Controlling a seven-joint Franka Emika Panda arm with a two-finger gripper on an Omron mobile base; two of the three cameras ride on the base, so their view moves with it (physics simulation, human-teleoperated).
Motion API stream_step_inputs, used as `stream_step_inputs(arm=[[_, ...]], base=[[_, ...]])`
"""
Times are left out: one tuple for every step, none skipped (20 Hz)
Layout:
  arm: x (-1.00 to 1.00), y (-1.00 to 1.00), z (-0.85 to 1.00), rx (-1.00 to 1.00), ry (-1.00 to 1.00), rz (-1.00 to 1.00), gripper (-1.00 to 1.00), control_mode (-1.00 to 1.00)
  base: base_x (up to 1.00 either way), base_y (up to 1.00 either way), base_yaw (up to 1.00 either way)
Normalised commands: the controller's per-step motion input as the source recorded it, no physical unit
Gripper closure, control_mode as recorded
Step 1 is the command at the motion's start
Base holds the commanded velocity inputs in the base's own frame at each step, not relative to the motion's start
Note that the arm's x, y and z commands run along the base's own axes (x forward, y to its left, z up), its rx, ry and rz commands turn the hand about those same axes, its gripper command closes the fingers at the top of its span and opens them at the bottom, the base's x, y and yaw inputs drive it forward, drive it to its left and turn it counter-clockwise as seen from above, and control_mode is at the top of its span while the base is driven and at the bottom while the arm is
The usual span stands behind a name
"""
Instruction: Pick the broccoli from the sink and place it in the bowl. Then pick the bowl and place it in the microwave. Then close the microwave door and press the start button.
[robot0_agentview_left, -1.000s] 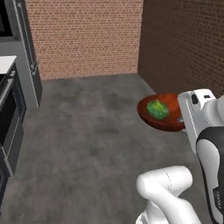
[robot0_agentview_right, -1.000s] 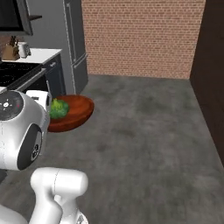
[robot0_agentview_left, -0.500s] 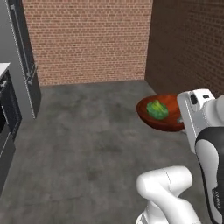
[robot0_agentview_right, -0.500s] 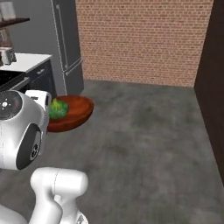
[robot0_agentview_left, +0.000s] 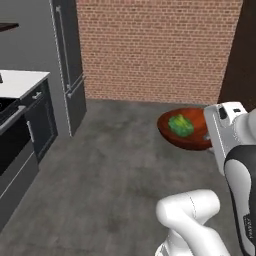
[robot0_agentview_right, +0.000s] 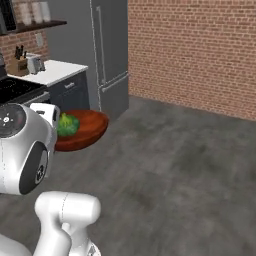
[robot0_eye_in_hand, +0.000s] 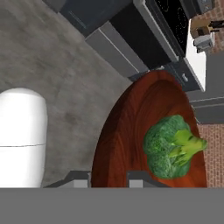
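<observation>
Hand view is showing the gripper (robot0_eye_in_hand: 109, 178) clamping the near rim of the bowl (robot0_eye_in_hand: 131, 131), the broccoli (robot0_eye_in_hand: 171, 146) lying inside it. Bare grey floor (robot0_agentview_left: 110, 165) is spreading wide beneath, the fridge (robot0_agentview_right: 107, 55) and brick wall (robot0_agentview_right: 200, 50) standing close together.

Bowl (robot0_agentview_left: 186, 135) held off the floor (robot0_agentview_left: 110, 175) w/ broccoli (robot0_agentview_left: 180, 125) lying inside.

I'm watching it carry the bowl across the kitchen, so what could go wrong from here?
The pincer seems to grip the bowl only at its rim, so it could tilt or slip.

The broccoli lies loose inside and might roll out.

The bowl juts out ahead and could clip the counter.
</observation>
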Motion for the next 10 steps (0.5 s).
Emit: stream_step_inputs(arm=[[0.0, 0.0, 0.0, 0.0, 0.0, 0.0, 1.0, 1.0], [0.0, 0.0, 0.0, 0.0, 0.0, 0.0, 1.0, 1.0], [0.0, 0.0, 0.0, 0.0, 0.0, 0.0, 1.0, 1.0], [0.0, 0.0, 0.0, 0.0, 0.0, 0.0, 1.0, 1.0], [0.0, 0.0, 0.0, 0.0, 0.0, 0.0, 1.0, 1.0], [0.0, 0.0, 0.0, 0.0, 0.0, 0.0, 1.0, 1.0], [0.0, 0.0, 0.0, 0.0, 0.0, 0.0, 1.0, 1.0], [0.0, 0.0, 0.0, 0.0, 0.0, 0.0, 1.0, 1.0], [0.0, 0.0, 0.0, 0.0, 0.0, 0.0, 1.0, 1.0], [0.0, 0.0, 0.0, 0.0, 0.0, 0.0, 1.0, 1.0]], base=[[0.84, -0.49, 0.73], [0.77, -0.47, 0.74], [0.71, -0.46, 0.76], [0.69, -0.46, 0.77], [0.66, -0.45, 0.77], [0.61, -0.47, 0.77], [0.57, -0.48, 0.78], [0.55, -0.48, 0.78], [0.55, -0.48, 0.79], [0.53, -0.47, 0.79]])
